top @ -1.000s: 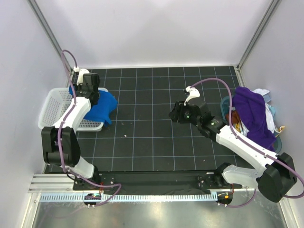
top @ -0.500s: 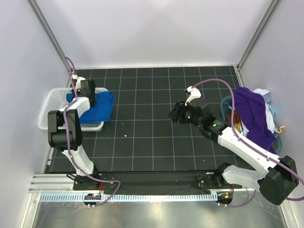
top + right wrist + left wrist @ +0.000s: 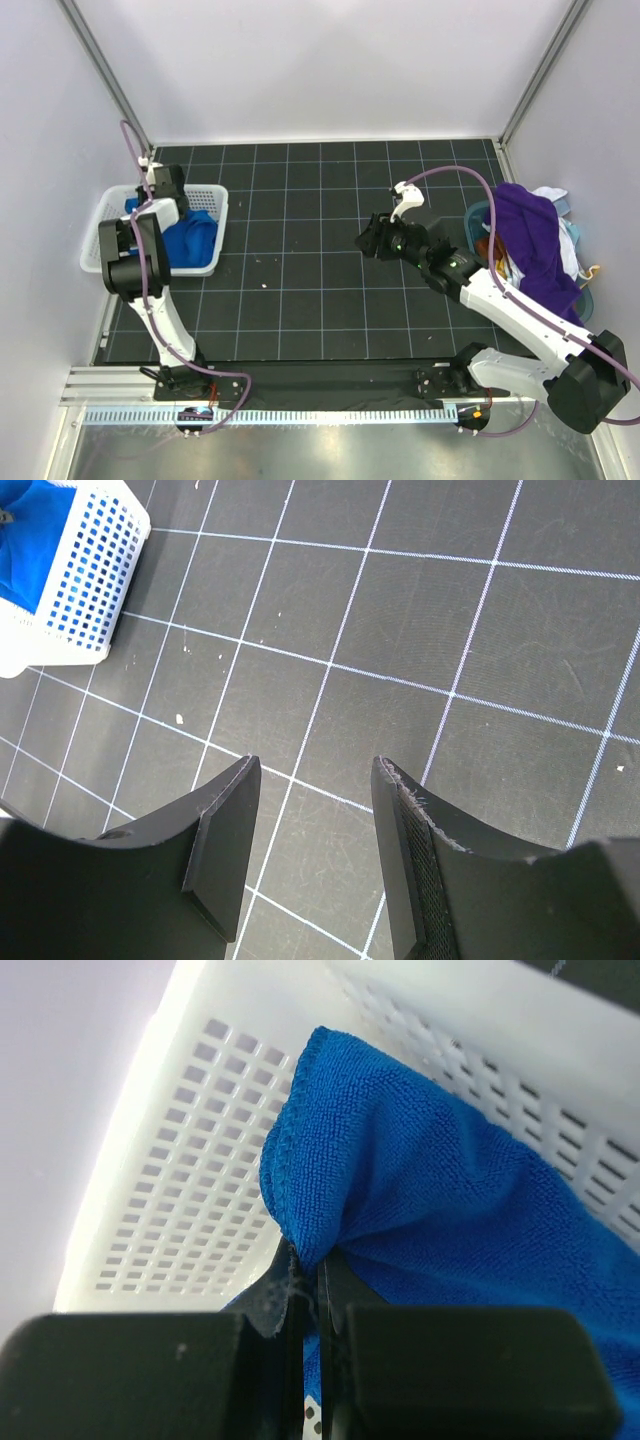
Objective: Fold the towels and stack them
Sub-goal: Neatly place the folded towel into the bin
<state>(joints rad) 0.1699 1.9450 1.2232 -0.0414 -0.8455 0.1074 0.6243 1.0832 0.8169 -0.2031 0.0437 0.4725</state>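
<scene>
The royal blue towel [image 3: 190,240] lies bunched inside the white perforated basket [image 3: 104,225] at the left. My left gripper [image 3: 150,200] is over the basket, shut on a fold of the blue towel [image 3: 420,1190]. The deep purple towel [image 3: 530,245] is draped over a heap at the right edge, with white cloth [image 3: 575,240] showing beside it. My right gripper [image 3: 368,240] hovers open and empty above the black gridded mat near the centre; its fingers [image 3: 225,840] frame bare mat.
A teal tub [image 3: 476,222] holds the heap of cloth at the right. The basket also shows in the right wrist view [image 3: 90,590]. White walls enclose the mat on three sides. Small white specks [image 3: 264,284] lie on the mat.
My left gripper has pulled the blue towel leftward off the mat and the basket's rim, down into the basket. The right arm has barely moved.
</scene>
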